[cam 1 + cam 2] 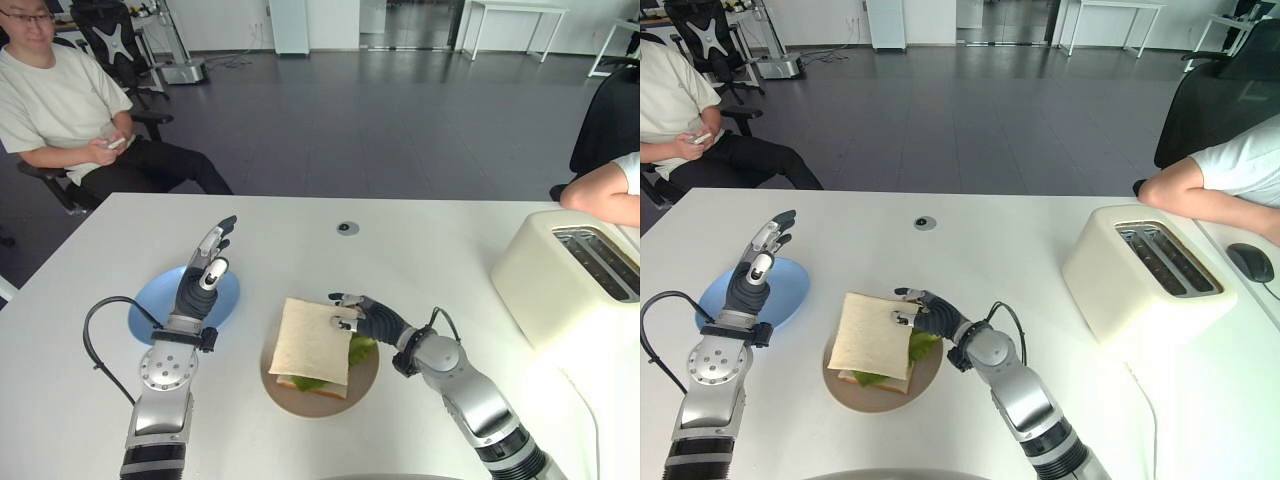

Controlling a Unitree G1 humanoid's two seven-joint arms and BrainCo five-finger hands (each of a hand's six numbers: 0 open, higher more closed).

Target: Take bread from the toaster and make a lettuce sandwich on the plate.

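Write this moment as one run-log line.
stage: sandwich being assembled on brown plate | right hand: at sandwich's right edge | left hand: open over blue plate | toaster: no bread showing

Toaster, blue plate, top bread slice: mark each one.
Toaster (1130, 300), right eye view, pale front wall.
Blue plate (226, 295), left eye view, bare right edge.
Top bread slice (312, 342), left eye view, middle of its upper face.

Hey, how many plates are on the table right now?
2. A blue plate lies at the left, partly covered by the left hand; a brown plate in the middle holds the sandwich.
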